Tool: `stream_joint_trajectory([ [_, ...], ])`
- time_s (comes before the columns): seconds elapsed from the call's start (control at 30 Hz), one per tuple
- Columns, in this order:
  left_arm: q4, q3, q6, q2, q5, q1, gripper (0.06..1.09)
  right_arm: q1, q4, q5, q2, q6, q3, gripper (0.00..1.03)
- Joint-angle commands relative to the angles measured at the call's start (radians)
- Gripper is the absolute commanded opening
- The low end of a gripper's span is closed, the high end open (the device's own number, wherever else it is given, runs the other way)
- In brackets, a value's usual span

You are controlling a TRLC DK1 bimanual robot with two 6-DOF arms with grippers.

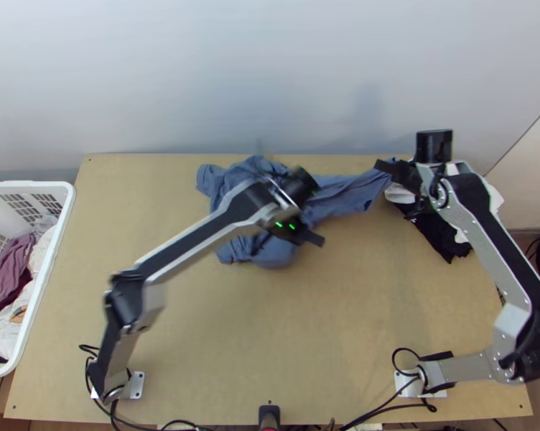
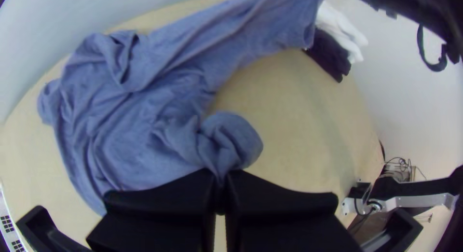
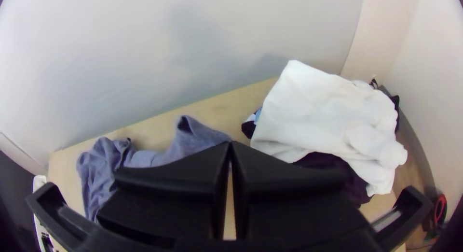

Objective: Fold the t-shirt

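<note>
the blue t-shirt [image 2: 140, 117] lies bunched on the table [image 1: 327, 330], one part stretched sideways; the left gripper [image 2: 221, 177] pinches a gathered fold, the right gripper [image 3: 230, 143] the stretched end; uneven pulling could slip that shallow hold, or drag fabric into the white cloth [image 3: 323, 112]

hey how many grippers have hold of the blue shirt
2. The left gripper pinches a bunched part of the blue shirt; the right gripper pinches the end stretched toward the white cloth by the table's far right corner.
</note>
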State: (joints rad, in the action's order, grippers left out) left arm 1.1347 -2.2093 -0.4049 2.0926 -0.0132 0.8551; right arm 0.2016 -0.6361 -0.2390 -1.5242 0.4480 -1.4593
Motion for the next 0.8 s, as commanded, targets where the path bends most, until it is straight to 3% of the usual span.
stream_joint_trajectory([
  [0.0,0.011,0.02,0.066,-0.233,0.005,-0.145,0.1,0.002,-0.066,-0.002,0.09,-0.042,-0.087,0.03],
  [0.3,-0.001,0.0,0.149,-0.46,0.005,-0.317,0.1,0.015,-0.203,-0.019,0.148,-0.109,-0.274,0.03],
  [0.47,-0.061,-0.001,0.204,-0.575,0.101,-0.392,0.1,0.015,-0.214,-0.031,0.206,-0.146,-0.342,0.03],
  [0.67,-0.128,-0.001,0.333,-0.698,0.174,-0.449,0.1,0.045,-0.22,-0.115,0.28,-0.206,-0.426,0.03],
  [0.77,-0.177,0.0,0.374,-0.75,0.208,-0.453,0.1,0.068,-0.215,-0.2,0.308,-0.272,-0.472,0.03],
])
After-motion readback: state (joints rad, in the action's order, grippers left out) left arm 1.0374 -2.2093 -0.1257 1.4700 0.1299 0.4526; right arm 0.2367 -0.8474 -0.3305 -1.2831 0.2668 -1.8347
